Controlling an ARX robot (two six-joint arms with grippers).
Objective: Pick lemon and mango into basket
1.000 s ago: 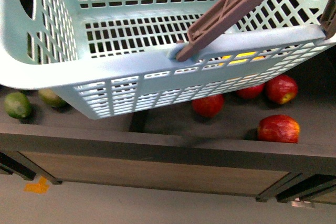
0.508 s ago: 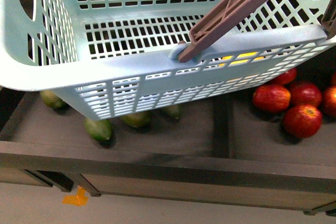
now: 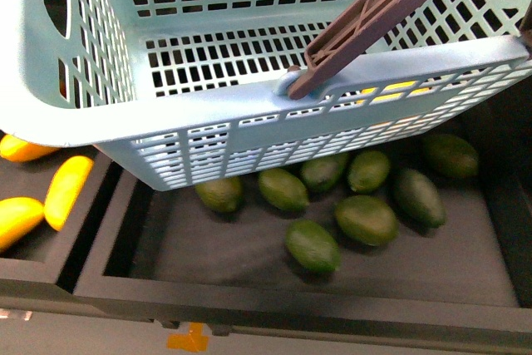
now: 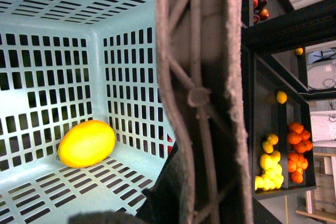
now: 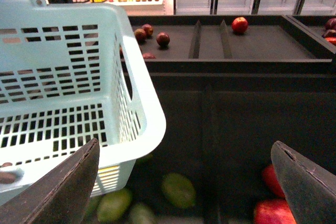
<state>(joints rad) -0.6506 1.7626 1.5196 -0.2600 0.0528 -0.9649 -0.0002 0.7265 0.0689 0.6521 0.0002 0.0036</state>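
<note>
Inside the light teal slotted plastic basket (image 4: 47,45), the roundish yellow lemon (image 4: 86,143) lies whole in the left wrist view; the front view shows mere slivers at two o'clock. Beside it the right claw (image 5: 184,144) gapes empty; the left claw (image 4: 168,198) grips the basket's handle.

Pale teal basket (image 3: 208,110), its walls a regular grid of slots, with a ribbed brown handle (image 3: 374,14). The lemon (image 4: 86,143) glows yellow, shading to orange. Dark green fruits (image 3: 366,219) on a near-black tray (image 3: 216,247), and bright yellow mangoes (image 3: 68,190) too. An orange mark (image 3: 189,340) on the grey floor (image 3: 83,340). Deep red fruits (image 5: 240,24) on a black shelf (image 5: 262,45).
</note>
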